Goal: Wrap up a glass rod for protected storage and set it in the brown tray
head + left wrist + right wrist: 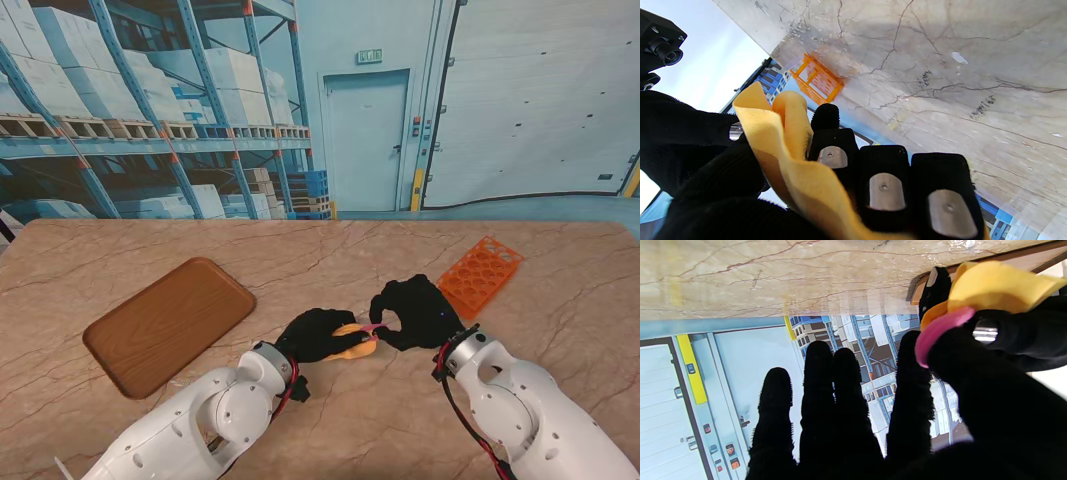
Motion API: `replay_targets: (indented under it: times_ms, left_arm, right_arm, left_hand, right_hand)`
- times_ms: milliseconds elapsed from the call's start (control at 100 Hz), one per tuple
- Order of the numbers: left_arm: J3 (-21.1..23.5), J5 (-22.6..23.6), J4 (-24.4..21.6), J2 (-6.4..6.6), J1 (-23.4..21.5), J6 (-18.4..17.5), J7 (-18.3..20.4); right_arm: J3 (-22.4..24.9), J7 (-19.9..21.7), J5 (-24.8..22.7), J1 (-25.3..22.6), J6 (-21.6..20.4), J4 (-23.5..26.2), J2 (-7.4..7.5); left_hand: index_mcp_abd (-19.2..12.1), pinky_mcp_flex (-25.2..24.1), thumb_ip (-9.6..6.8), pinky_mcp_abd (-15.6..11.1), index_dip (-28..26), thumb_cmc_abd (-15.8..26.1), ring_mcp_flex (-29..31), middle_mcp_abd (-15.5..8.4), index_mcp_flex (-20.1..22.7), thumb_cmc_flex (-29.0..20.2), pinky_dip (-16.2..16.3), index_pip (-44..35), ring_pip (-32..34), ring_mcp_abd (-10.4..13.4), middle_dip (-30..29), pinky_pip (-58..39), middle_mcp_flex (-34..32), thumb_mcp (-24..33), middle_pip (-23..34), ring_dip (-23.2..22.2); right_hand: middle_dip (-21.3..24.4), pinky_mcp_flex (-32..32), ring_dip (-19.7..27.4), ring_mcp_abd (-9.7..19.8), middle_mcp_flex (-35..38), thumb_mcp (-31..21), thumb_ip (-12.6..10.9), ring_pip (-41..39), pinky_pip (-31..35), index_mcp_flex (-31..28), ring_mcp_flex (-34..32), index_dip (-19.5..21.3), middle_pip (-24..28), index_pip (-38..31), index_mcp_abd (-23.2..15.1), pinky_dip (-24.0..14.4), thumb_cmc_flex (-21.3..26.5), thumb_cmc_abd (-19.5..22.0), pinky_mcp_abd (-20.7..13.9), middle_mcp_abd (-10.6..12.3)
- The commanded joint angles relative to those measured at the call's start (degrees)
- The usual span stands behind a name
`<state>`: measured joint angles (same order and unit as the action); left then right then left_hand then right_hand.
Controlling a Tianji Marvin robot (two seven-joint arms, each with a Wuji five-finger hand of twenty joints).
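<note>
- The fingers (883,186) of the left hand (318,333) are curled and closed on a yellow cloth (786,156), which is held just above the table (330,250).
- On the right hand (415,310), thumb and forefinger are pinched on a pink band (940,330) at the end of the cloth; the other three fingers (826,390) are kept straight and apart.
- The rod itself cannot be seen in any view; it is judged to be inside the cloth, but this is not shown.
- The tray (170,322) lies to the left of the cloth, well apart from it, with nothing on it. An orange rack (482,274) lies to the right of the cloth, near the right hand.
- The step in hand is judged to be the fixing of the wrap with the band.
- To do it well, the cloth should be held firm but not squeezed hard, because glass may break. The band should be drawn slowly over the end, so that the folds are not opened and the rod is not pushed out.
</note>
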<state>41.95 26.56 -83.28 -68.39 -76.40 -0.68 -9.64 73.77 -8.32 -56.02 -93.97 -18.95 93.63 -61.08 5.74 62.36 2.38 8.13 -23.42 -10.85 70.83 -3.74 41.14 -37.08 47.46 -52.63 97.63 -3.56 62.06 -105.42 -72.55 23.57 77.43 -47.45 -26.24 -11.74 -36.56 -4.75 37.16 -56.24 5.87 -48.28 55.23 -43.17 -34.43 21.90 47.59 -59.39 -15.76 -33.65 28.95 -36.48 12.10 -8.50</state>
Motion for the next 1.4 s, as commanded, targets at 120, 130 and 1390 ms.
replay_targets:
  times_ms: [120, 130, 1390]
  left_arm:
    - [0.03, -0.1, 0.06, -0.29, -0.29, -1.12, -0.02]
    - [0.03, -0.09, 0.07, -0.29, -0.28, -1.18, -0.03]
    - [1.18, -1.42, -1.04, -0.44, -1.58, -4.8, -1.04]
  right_arm:
    - [0.98, 1.15, 2.65, -0.94, 0.84, 0.77, -0.36]
    - [1.02, 1.19, 2.73, -0.96, 0.88, 0.77, -0.37]
    - [-2.12, 7.84, 23.59, 1.27, 7.54, -3.64, -1.99]
  left_hand:
    - [0.15, 1.03, -1.84, -1.07, 0.6, -1.44, 1.99, -4.01, 1.63, -3.98, 0.69, -2.2, 5.97, -0.51, -0.49, -14.55, -4.36, 5.81, 7.15, 0.31]
    - [0.16, 1.03, -1.86, -1.06, 0.58, -1.45, 1.99, -3.98, 1.67, -3.96, 0.67, -2.25, 5.96, -0.49, -0.49, -14.55, -4.36, 5.85, 7.18, 0.32]
    - [-0.17, 0.99, -6.15, -1.49, 0.01, -8.56, 1.98, -4.23, 0.73, 1.8, -0.89, -9.51, 5.77, 0.1, -1.03, -14.55, -4.27, 19.89, 7.13, 0.63]
  right_hand:
    - [0.03, 0.61, -0.3, -0.82, 2.55, 0.63, 1.53, 0.65, 0.35, -2.88, -1.11, 0.01, -1.24, 0.28, 0.03, -0.8, 2.52, 3.07, 1.53, -0.73]
    - [0.03, 0.61, -0.3, -0.82, 2.54, 0.69, 1.55, 0.65, 0.35, -2.91, -1.11, -0.01, -1.26, 0.29, 0.06, -0.8, 2.51, 3.07, 1.53, -0.75]
    - [-1.22, 0.12, -2.55, -1.61, 9.33, -5.65, -3.39, -2.24, -0.6, -3.4, -5.43, 3.37, 0.9, -1.77, 3.03, -1.88, 2.96, 0.14, 2.49, -0.55]
